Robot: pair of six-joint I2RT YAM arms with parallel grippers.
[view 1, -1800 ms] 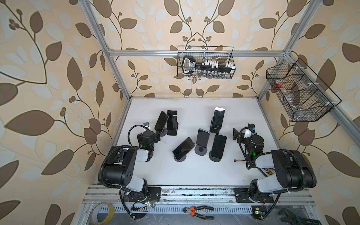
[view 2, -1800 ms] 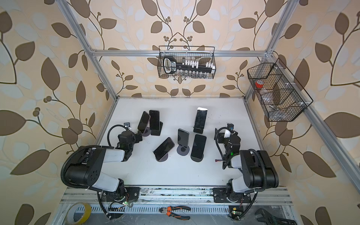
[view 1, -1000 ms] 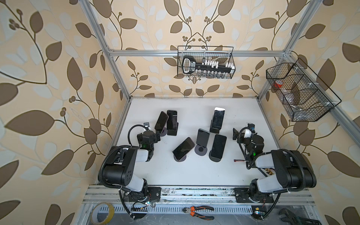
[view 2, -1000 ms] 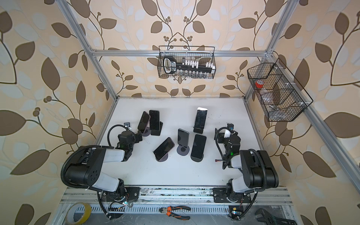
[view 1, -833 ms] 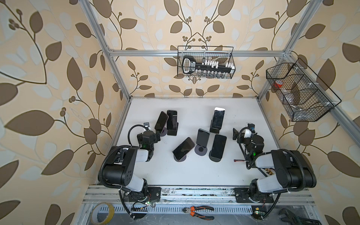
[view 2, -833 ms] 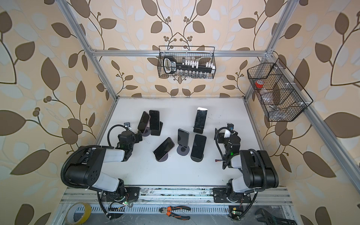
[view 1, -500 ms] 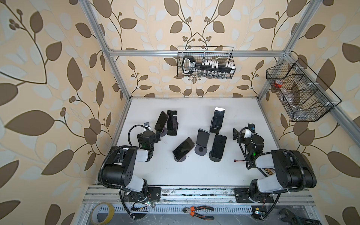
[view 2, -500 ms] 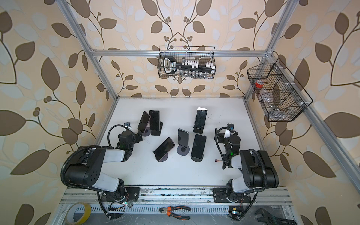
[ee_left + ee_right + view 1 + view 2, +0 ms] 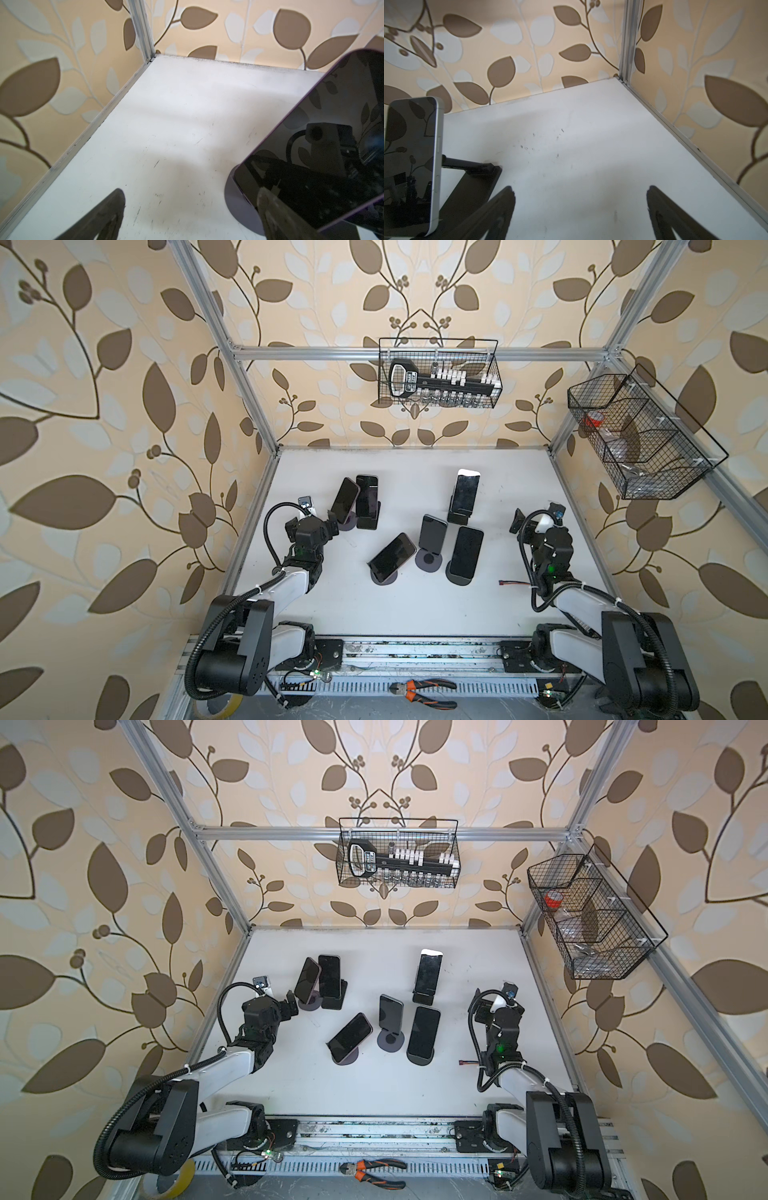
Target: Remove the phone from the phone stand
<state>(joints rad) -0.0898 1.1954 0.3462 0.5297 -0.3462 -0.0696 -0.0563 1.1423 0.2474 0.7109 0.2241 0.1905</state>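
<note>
White bench (image 9: 395, 605) holding six propped phones (image 9: 465, 549): the left hand (image 9: 291, 1003), spread and empty, sits just beside the leftmost purple-edged phone (image 9: 345, 500) on its round phone stand (image 9: 347, 526), apparently the approach step, next needing to straddle its edges, pinch and lift; the right hand (image 9: 580, 193) hangs spread over bare bench.

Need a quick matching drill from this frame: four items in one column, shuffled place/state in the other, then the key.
Column 1
1. left gripper
2. right gripper
3. pliers
4. white-edged phone

Column 2
A. propped on a black stand, farthest back
B. open, right next to the purple-edged phone
C. lying on the slotted rail in front of the table
D. open over bare table, nothing in it

Pairs: 1-B, 2-D, 3-C, 4-A
</note>
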